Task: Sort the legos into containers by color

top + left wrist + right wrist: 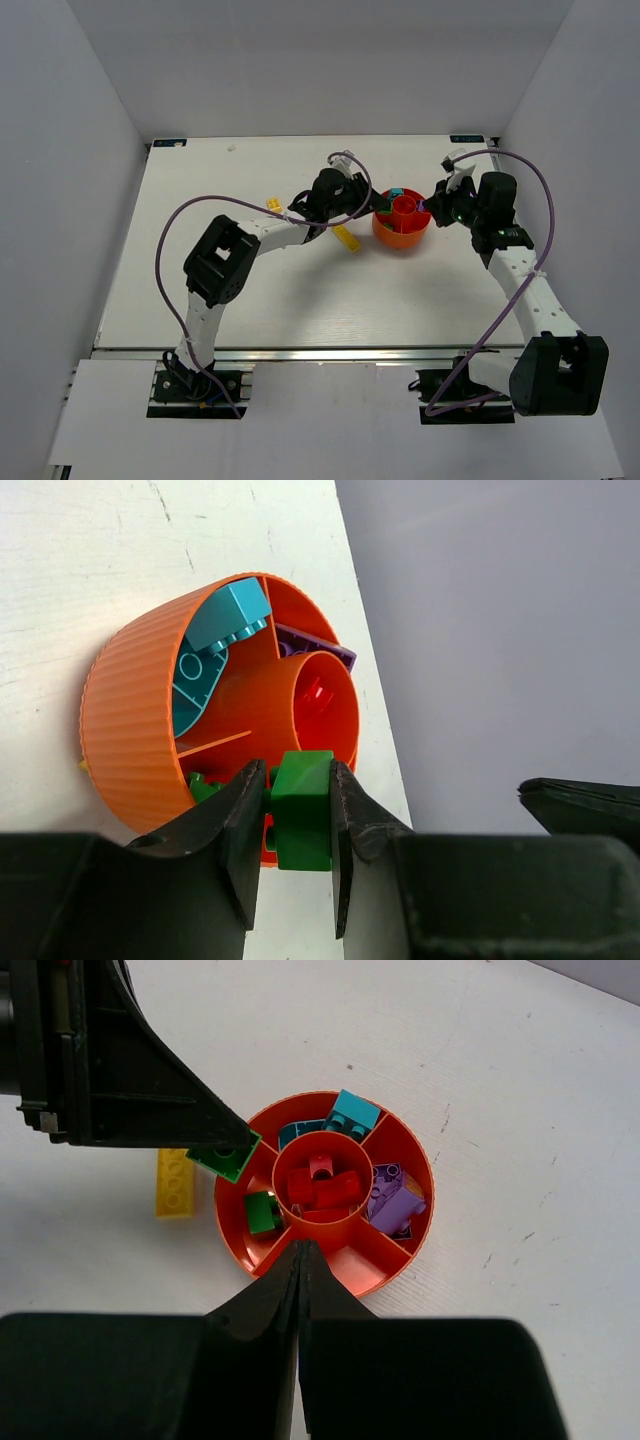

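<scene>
The orange-red divided bowl point(403, 232) stands right of the table's middle. It also shows in the right wrist view point(395, 1260), with red bricks point(322, 1188) in its middle cup, purple bricks point(392, 1200), teal bricks point(352, 1115) and one green brick point(262, 1211) in outer compartments. My left gripper point(297, 815) is shut on a green brick point(302, 805) and holds it over the bowl's rim point(125, 720), above the compartment with the green brick. My right gripper point(302, 1260) is shut and empty, well above the bowl's right rim.
A long yellow brick point(346, 238) lies on the table left of the bowl, also in the right wrist view point(176, 1182). Another yellow brick point(274, 205) lies further left beside the left arm. One outer compartment point(360, 1260) of the bowl holds nothing.
</scene>
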{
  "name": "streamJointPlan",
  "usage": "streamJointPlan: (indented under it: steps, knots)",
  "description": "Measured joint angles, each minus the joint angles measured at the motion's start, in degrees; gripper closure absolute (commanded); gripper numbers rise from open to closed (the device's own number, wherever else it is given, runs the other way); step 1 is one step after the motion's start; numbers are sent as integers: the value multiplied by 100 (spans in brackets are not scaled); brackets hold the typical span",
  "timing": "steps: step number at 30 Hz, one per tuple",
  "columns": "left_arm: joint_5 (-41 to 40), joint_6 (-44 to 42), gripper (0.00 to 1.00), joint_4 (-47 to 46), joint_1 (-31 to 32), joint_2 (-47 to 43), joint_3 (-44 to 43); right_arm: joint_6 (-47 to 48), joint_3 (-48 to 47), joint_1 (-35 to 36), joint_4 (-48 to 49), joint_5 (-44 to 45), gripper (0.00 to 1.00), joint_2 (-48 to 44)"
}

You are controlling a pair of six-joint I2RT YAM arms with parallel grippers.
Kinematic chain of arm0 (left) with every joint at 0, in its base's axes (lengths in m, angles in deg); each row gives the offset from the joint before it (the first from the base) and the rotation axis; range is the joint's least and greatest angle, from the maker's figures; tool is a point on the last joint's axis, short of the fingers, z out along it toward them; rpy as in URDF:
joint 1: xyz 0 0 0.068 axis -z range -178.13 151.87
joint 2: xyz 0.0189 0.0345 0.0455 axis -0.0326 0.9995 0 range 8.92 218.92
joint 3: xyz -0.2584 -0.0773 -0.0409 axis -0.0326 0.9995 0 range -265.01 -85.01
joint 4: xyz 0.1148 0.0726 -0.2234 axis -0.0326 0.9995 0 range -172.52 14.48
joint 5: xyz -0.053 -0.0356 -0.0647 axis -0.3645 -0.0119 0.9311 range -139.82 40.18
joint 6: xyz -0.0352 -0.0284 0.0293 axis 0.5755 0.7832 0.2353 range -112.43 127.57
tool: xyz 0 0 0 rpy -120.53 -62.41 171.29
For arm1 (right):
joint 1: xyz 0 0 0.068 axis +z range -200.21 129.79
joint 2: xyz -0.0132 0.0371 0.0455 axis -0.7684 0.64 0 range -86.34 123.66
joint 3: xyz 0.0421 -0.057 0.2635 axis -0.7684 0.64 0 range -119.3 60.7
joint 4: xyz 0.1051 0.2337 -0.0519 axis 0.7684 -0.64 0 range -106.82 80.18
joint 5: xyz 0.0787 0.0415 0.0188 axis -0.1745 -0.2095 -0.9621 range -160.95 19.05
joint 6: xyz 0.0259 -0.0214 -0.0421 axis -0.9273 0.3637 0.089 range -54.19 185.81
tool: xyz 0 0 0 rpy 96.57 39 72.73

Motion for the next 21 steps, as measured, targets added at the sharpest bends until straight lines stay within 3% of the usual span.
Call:
streamJointPlan:
  steps: [9,17,21]
  knots:
    - [17,-61,42,153,70,107,-192,2,0,-4,0,-17,100,0]
    - [63,-85,41,160,68,131,-354,4,0,-33,0,-44,100,0]
    - [61,-203,45,295,68,131,-584,87,0,-52,-7,-201,99,0]
